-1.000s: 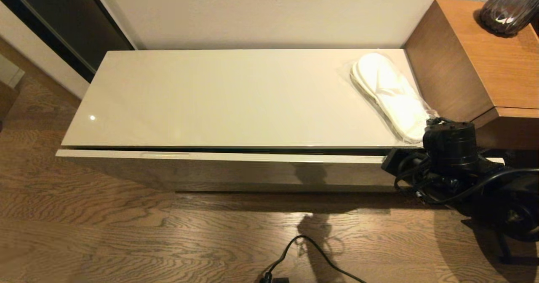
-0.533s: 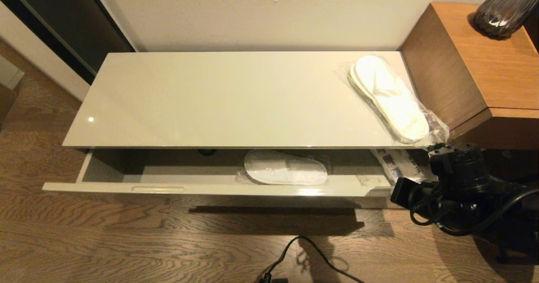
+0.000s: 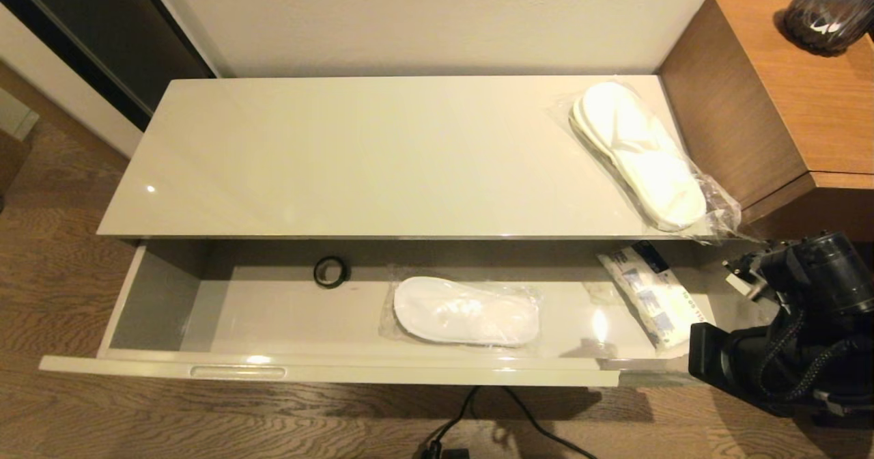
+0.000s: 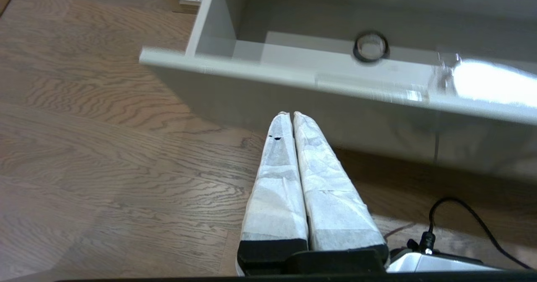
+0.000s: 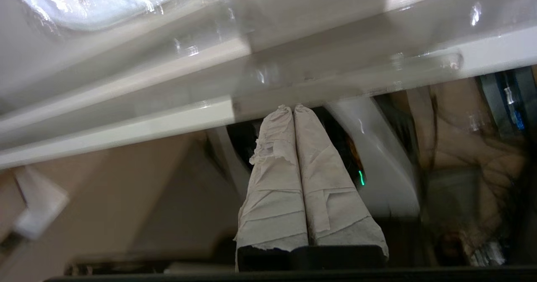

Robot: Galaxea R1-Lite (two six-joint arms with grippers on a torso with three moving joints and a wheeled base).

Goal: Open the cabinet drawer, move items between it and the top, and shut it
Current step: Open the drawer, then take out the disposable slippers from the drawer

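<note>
Inside the cabinet drawer point(image 3: 164, 295): bagged slippers point(image 3: 466, 311), long axis along drawer, left of closed right hand point(image 5: 293, 108); closed left hand point(image 4: 291, 115) farther

Glossy cream top point(image 3: 355, 165), smooth as glass, catching a bright speck of light. The cabinet drawer point(image 3: 328, 371) shows the same shiny lacquer on its front edge, its floor smooth and reflective. Clear crinkly plastic wraps the soft white slippers point(image 3: 642, 155) up top and the slippers in the drawer point(image 3: 466, 311). A black tape roll point(image 3: 330, 271) looks matt. The floor point(image 3: 61, 268) is grained wood, and the brown unit point(image 3: 771, 97) is satin wood.
</note>
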